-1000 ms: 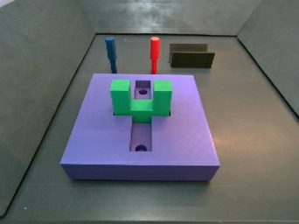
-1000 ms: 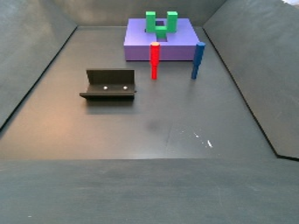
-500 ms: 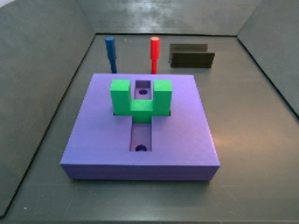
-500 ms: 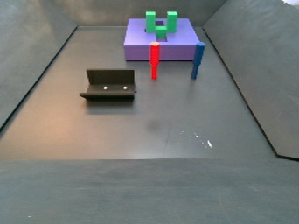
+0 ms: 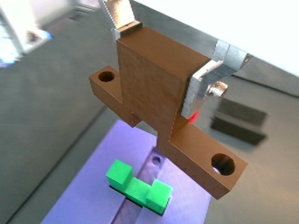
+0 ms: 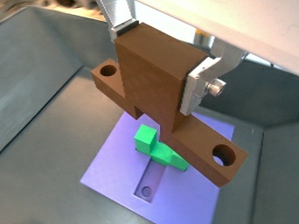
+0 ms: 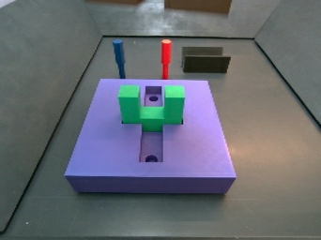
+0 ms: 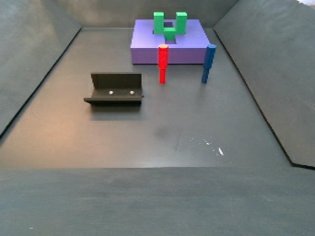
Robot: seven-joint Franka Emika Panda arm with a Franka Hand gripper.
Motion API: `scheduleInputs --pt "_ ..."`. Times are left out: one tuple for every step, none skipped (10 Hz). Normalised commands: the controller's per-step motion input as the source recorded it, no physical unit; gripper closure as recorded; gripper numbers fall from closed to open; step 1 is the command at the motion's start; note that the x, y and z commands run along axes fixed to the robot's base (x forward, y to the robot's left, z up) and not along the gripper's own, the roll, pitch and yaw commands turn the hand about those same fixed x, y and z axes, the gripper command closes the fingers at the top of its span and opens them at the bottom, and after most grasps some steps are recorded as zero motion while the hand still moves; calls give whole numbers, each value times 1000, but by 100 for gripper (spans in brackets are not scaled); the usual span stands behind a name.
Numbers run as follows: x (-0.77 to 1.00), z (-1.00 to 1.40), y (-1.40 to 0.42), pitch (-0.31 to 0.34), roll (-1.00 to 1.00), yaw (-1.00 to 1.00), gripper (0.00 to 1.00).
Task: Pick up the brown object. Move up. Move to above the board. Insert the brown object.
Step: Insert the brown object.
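Since the earlier frames a brown edge has entered the top of a side view: the brown object (image 7: 198,5), arriving high over the far floor. The gripper (image 5: 170,54) is clamped on its tall middle block. The board (image 6: 193,184) lies directly below, its slot running lengthwise beneath the green block (image 6: 158,147).

gripper (image 5: 163,61): two-finger, parallel-jaw
fingers (image 6: 201,80): flat silver metal plates
screw (image 5: 219,86): silver, on finger's outer face
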Motion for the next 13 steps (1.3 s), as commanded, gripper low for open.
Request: scheduleInputs --pt "0 -380 -51 0 400 -789 100" --pt "-17 -329 -29 0 377 -829 100" --pt "-80 -320 -20 43 244 -917 100" --pt "-71 -326 -3 47 143 -994 100" --pt "-14 -357 0 14 66 -1000 100" --pt "0 -294 0 0 -64 -1000 100" --pt "0 -203 -17 0 -111 -977 100" --pt "0 -140 -34 0 -121 -977 100" --pt "0 0 -63 -14 -214 -886 100" --pt "71 0 -23 -76 -349 -720 100" --pt "177 0 0 -73 -391 -646 100" --pt "254 0 0 -103 -481 -529 100" --pt "374 0 0 -29 -500 -429 100"
